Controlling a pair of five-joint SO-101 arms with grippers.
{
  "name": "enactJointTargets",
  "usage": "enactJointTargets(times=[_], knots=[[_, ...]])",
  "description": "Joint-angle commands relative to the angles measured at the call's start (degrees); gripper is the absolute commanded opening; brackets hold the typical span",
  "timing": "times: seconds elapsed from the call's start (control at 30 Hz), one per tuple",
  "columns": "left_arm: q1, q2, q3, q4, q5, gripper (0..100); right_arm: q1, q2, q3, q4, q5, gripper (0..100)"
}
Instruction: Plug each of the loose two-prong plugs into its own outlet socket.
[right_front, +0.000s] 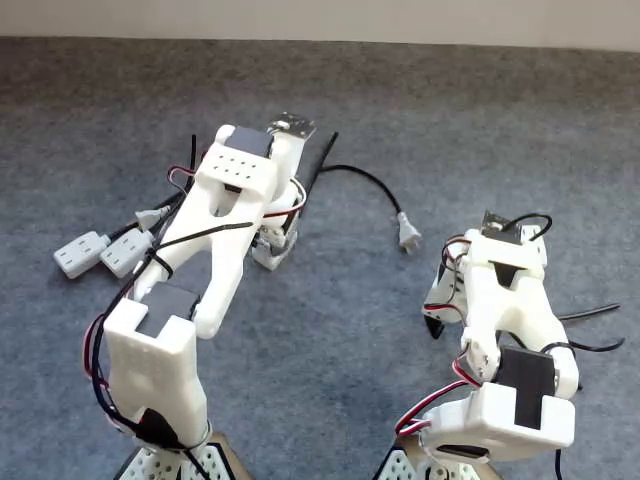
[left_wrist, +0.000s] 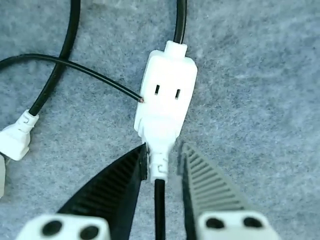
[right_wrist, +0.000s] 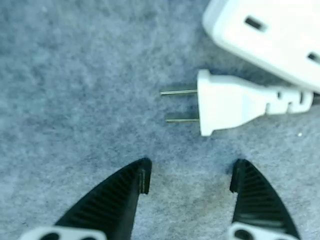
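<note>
I can read no text, label or number anywhere; the small white plug (left_wrist: 17, 137) bears a faint mark, perhaps a symbol.

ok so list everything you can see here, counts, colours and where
side sockets: two, white, side by side, far left in the high view
corded socket: one, white, a white plug at its near end between the left gripper's fingers
near plug: one, white, black cord, beside the corded socket
middle plug: one, white, black cord, mid-scene in the high view
bare-prong plug: one, white, before the right gripper, maybe the middle plug again
big socket: one, white, beside the bare-prong plug
carpet: grey, under everything
left gripper: black and grey
right gripper: black, open
</note>
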Motion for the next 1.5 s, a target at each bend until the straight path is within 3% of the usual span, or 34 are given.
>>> enactJointTargets(times=[0.0, 0.43, 0.63, 1.07, 1.27, 1.47], knots=[[-0.48, 0.31, -2.24, -0.53, -0.26, 7, 0.40, 0.31, 0.40, -2.77, 0.79, 25.7], [-0.40, 10.77, -8.13, -0.26, -0.26, 3, 0.40, 0.31, 0.40, -2.77, 0.70, 25.7], [-0.75, 17.10, -12.88, 4.75, -0.26, 2, 0.48, 0.31, 0.40, -2.77, 0.70, 25.7], [-0.75, 21.23, -11.82, 3.96, 0.97, 3, 0.48, 0.31, 0.40, -2.77, 0.70, 25.7], [-0.92, 16.40, -16.92, 6.51, 4.92, 17, 0.48, 0.31, 0.40, -2.77, 0.70, 25.7], [-0.92, 12.35, -21.14, 8.35, 4.66, 19, 0.48, 0.31, 0.40, -2.77, 0.70, 25.7]])
